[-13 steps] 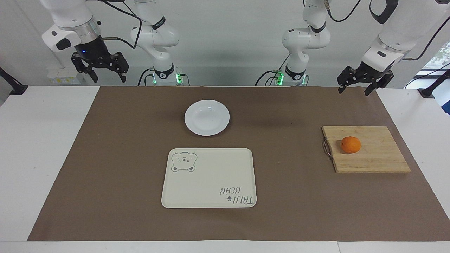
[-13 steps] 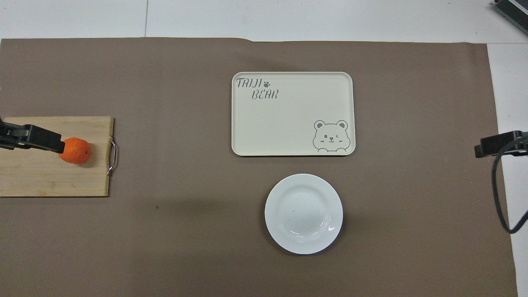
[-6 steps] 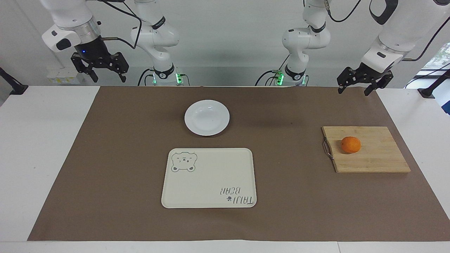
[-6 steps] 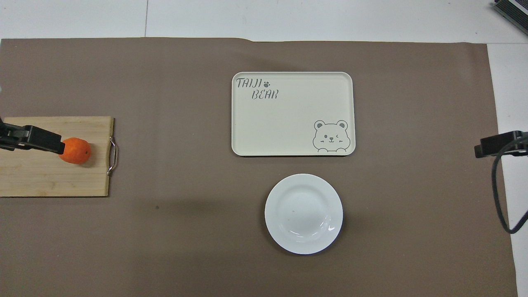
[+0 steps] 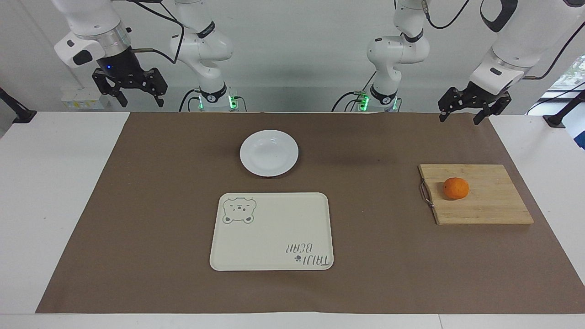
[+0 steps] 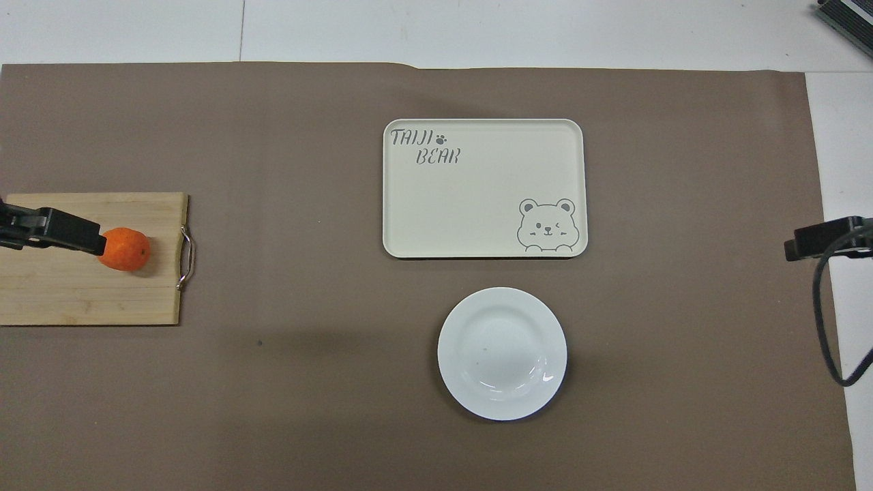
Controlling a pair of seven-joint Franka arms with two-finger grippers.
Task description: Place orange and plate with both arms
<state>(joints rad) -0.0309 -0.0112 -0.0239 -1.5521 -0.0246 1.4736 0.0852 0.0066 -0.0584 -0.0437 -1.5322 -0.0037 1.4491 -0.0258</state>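
The orange (image 5: 456, 188) sits on a wooden cutting board (image 5: 493, 208) toward the left arm's end of the table; it also shows in the overhead view (image 6: 125, 249). The white plate (image 5: 269, 153) lies on the brown mat mid-table, nearer to the robots than the cream bear tray (image 5: 272, 231). My left gripper (image 5: 460, 120) is open and empty, raised over the mat's edge by the robots; in the overhead view its finger (image 6: 65, 232) overlaps the orange's edge. My right gripper (image 5: 141, 103) is open and empty, raised at the right arm's end.
The bear tray (image 6: 483, 188) lies farther from the robots than the plate (image 6: 502, 352). The cutting board (image 6: 82, 293) has a metal handle on its inner side. A black cable hangs by the right gripper (image 6: 818, 240).
Both grippers have not moved. The orange, plate, tray and board have not moved.
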